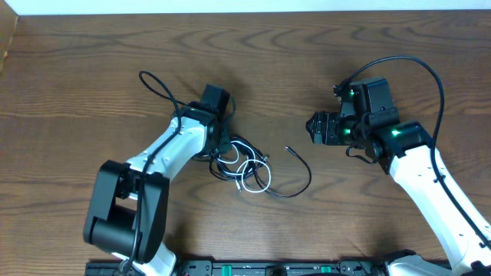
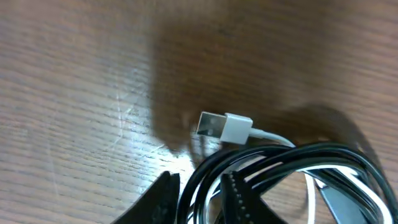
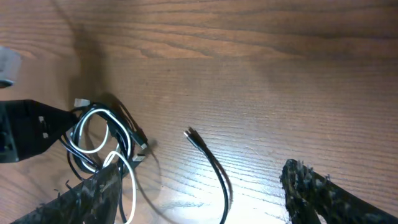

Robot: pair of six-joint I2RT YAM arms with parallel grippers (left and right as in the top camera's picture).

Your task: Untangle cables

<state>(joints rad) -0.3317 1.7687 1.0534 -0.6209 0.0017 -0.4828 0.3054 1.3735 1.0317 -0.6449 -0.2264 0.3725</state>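
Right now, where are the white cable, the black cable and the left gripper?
white cable (image 2: pixel 238 129), left wrist view, on its white plug housing.
black cable (image 3: pixel 191 135), right wrist view, on its free plug tip.
left gripper (image 2: pixel 198 193), left wrist view, midway between its fingertips, where the bundle passes.

cables (image 1: pixel 247 165) crowd left pincer (image 1: pixel 222 152), right pincer (image 1: pixel 312 128) apart

White cable (image 2: pixel 237 129) and black cable (image 2: pixel 292 154) coiled together, black tail trailing right
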